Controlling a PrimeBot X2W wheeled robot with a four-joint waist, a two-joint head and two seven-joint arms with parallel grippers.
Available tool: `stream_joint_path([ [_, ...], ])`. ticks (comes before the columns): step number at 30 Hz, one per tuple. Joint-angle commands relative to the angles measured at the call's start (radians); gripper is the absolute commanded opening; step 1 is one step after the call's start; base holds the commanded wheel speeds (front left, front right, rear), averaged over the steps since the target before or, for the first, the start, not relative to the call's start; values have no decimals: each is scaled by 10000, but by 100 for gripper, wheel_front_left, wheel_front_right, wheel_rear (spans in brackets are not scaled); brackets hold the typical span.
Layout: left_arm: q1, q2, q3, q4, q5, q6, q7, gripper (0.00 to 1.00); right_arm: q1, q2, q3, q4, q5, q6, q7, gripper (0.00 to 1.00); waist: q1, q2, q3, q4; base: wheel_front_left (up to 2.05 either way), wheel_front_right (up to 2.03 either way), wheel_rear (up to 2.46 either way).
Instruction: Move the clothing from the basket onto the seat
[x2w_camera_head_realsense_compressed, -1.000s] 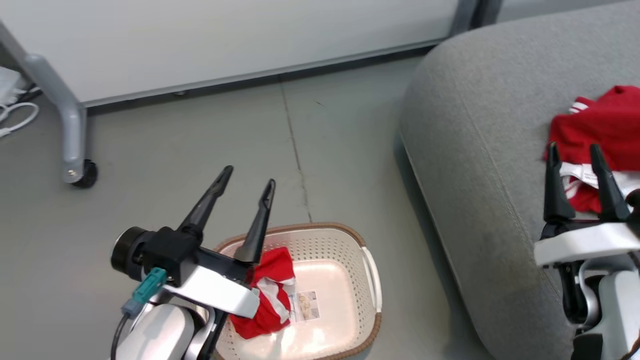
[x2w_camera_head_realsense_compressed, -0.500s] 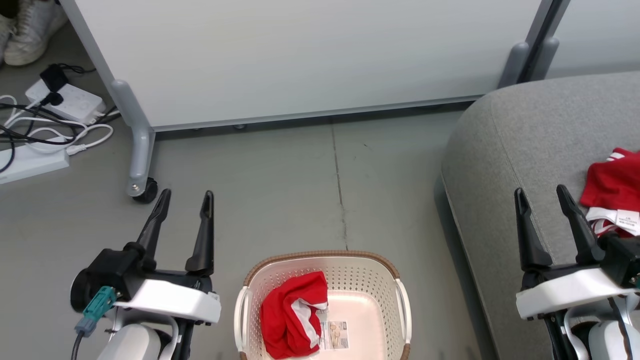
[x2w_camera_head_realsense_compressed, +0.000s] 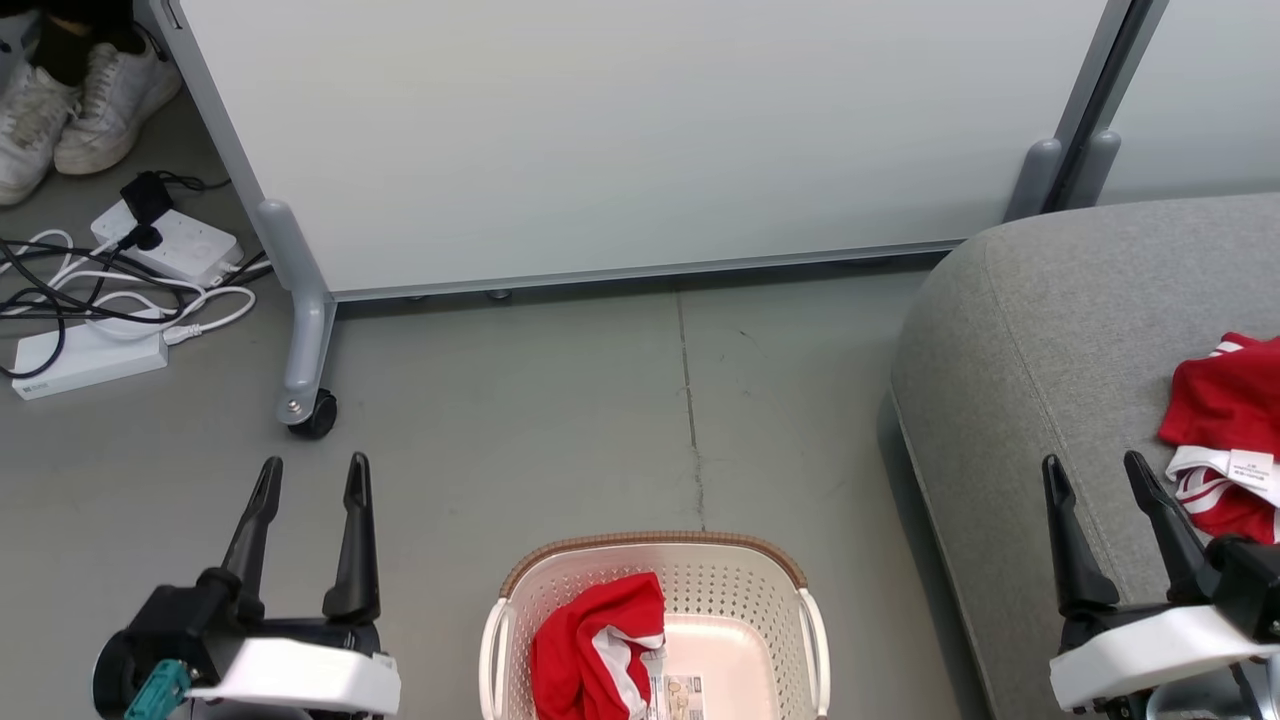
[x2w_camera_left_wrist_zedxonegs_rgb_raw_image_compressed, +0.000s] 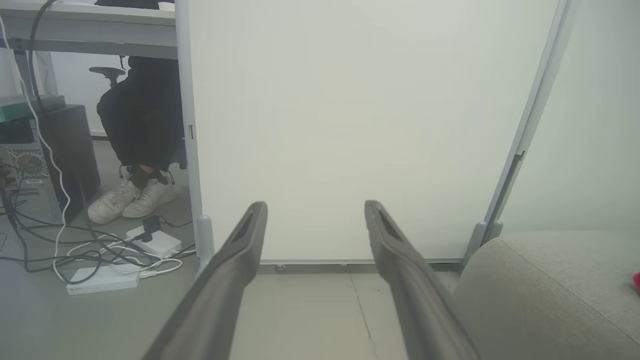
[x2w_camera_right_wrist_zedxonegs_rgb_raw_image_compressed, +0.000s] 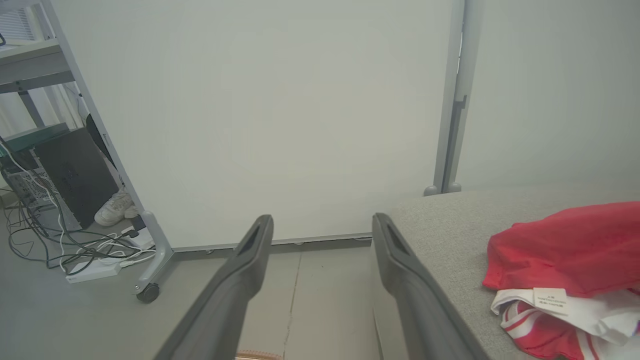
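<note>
A red garment with white trim (x2w_camera_head_realsense_compressed: 592, 655) lies crumpled in the left half of the cream basket (x2w_camera_head_realsense_compressed: 745, 590) on the floor at the bottom centre. More red clothing with a white tag (x2w_camera_head_realsense_compressed: 1222, 420) (x2w_camera_right_wrist_zedxonegs_rgb_raw_image_compressed: 570, 250) rests on the grey seat (x2w_camera_head_realsense_compressed: 1050, 330) (x2w_camera_right_wrist_zedxonegs_rgb_raw_image_compressed: 450, 230) (x2w_camera_left_wrist_zedxonegs_rgb_raw_image_compressed: 540, 280) at the right. My left gripper (x2w_camera_head_realsense_compressed: 311, 470) (x2w_camera_left_wrist_zedxonegs_rgb_raw_image_compressed: 315, 210) is open and empty, left of the basket above the floor. My right gripper (x2w_camera_head_realsense_compressed: 1093, 468) (x2w_camera_right_wrist_zedxonegs_rgb_raw_image_compressed: 322, 220) is open and empty over the seat's front edge, just left of the clothing there.
A white partition panel (x2w_camera_head_realsense_compressed: 620, 140) on a grey wheeled leg (x2w_camera_head_realsense_compressed: 305, 390) stands behind the basket. Power strips and cables (x2w_camera_head_realsense_compressed: 110, 290) lie on the floor at the far left beside a person's white shoes (x2w_camera_head_realsense_compressed: 70, 100) (x2w_camera_left_wrist_zedxonegs_rgb_raw_image_compressed: 132, 197). A dark computer tower (x2w_camera_right_wrist_zedxonegs_rgb_raw_image_compressed: 75, 175) stands beyond.
The head camera has swung and tilted, so the whole picture shifted. The left gripper has drawn back from over the basket to its left side. Both grippers stay open and empty.
</note>
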Motion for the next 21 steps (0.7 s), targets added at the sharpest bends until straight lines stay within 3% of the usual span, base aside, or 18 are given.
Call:
stream_joint_path([
  [1, 186, -17, 75, -8, 181, -117, -22, 100, 169, -49, -49, -84, 50, 3, 38, 100, 0, -1, -54, -15, 0, 0, 0],
  [21, 520, -91, 36, 727, 800, -364, -17, 100, 586, -48, 17, -157, 23, 3, 305, 100, 0, -1, -178, -37, 0, 0, 0],
])
